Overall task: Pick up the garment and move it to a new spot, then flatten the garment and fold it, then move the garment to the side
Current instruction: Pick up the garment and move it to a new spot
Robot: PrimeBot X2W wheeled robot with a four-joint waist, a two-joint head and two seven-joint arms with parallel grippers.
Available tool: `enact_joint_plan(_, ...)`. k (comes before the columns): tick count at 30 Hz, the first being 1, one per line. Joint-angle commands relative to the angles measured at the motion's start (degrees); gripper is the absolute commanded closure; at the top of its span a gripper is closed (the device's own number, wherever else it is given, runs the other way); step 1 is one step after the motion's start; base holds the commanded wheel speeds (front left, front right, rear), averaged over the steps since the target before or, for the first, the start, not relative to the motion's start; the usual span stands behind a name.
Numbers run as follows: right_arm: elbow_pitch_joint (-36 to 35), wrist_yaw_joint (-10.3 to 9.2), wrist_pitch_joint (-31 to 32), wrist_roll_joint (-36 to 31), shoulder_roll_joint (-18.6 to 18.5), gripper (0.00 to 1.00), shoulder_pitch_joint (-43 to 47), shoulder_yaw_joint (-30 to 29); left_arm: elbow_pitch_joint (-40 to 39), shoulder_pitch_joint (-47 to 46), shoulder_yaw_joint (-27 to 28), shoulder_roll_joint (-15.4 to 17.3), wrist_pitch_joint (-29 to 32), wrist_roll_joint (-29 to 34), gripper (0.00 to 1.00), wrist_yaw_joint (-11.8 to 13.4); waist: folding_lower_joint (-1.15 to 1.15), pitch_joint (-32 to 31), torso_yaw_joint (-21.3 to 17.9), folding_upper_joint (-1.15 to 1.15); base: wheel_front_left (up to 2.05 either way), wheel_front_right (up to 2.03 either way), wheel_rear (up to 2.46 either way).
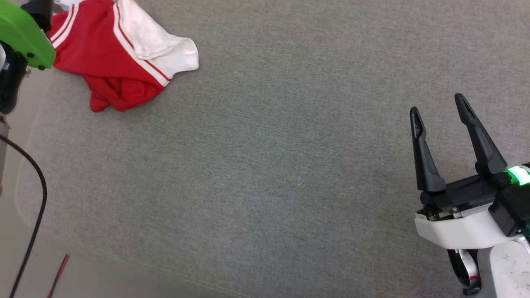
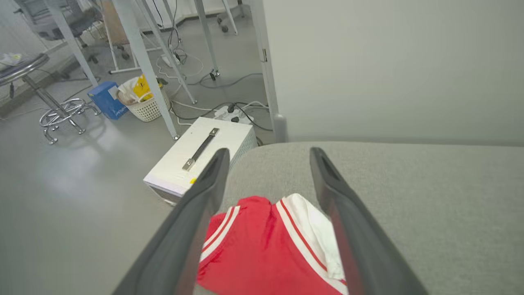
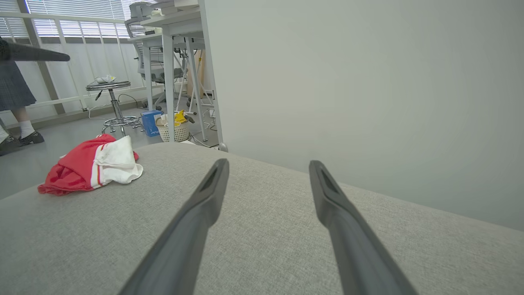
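The garment lies crumpled at the far left corner of the grey padded surface, red with a white sleeve and striped trim. No lettering shows. My left gripper hangs open well above it, and the red cloth shows between and below its two fingers without touching them. In the head view the left arm's green and black wrist overlaps the garment's left edge. My right gripper is open and empty at the near right, far from the garment.
The surface ends at the left, where a black cable hangs over the floor. A white box with a handle stands beyond the far corner, near a basket and stool. A pale wall borders the surface. A person's legs stand far off.
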Motion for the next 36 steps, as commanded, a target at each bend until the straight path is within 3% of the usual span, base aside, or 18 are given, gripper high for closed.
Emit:
enact_joint_plan(1, -0.6, -0.05, -0.3, -0.4, -0.3, 0.00, -1.3, 0.1, 0.8, -1.8, -2.6, 1.1, 4.0, -2.6, 0.00, -0.2, -0.01, 2.5, -2.4, 0.00, 0.00, 0.00, 0.00)
enact_joint_plan(9, -1.5, -0.05, -0.3, -0.5, -0.5, 0.00, -2.3, 0.1, 4.1, -6.2, -15.5, 4.5, 24.6, -11.9, 0.00, -0.2, -0.01, 6.2, -4.7, 0.00, 0.00, 0.00, 0.00)
enact_joint_plan(13, -1.8, -0.05, -0.3, -0.5, -0.6, 0.00, -3.1, 0.2, 5.5, -6.9, -19.0, 5.0, 31.4, -16.1, 0.00, -0.2, -0.01, 7.9, -5.9, 0.00, 0.00, 0.00, 0.00)
enact_joint_plan(21, -2.0, -0.05, -0.3, -0.3, -0.3, 0.00, -4.0, 0.0, 10.1, -5.7, -25.1, 4.9, 35.3, -17.9, 0.00, -0.2, -0.01, 9.9, -7.6, 0.00, 0.00, 0.00, 0.00)
enact_joint_plan(27, -1.7, -0.05, -0.3, -0.1, -0.2, 0.00, -3.9, -0.5, 13.0, -4.6, -28.3, 3.4, 34.6, -19.6, 0.00, -0.2, -0.01, 9.7, -7.6, 0.00, 0.00, 0.00, 0.00)
enact_joint_plan(29, -1.5, -0.05, -0.3, 0.1, -0.1, 0.00, -3.7, -0.7, 13.2, -4.7, -29.4, 3.3, 33.8, -19.9, 1.00, -0.2, -0.01, 9.1, -7.4, 0.00, 0.00, 0.00, 0.00)
enact_joint_plan(36, -0.3, -0.05, -0.3, 1.1, 0.3, 0.00, -2.9, -0.1, 12.2, -8.0, -32.3, 4.5, 22.7, -17.1, 1.00, -0.2, -0.01, 4.5, -6.1, 0.00, 0.00, 0.00, 0.00)
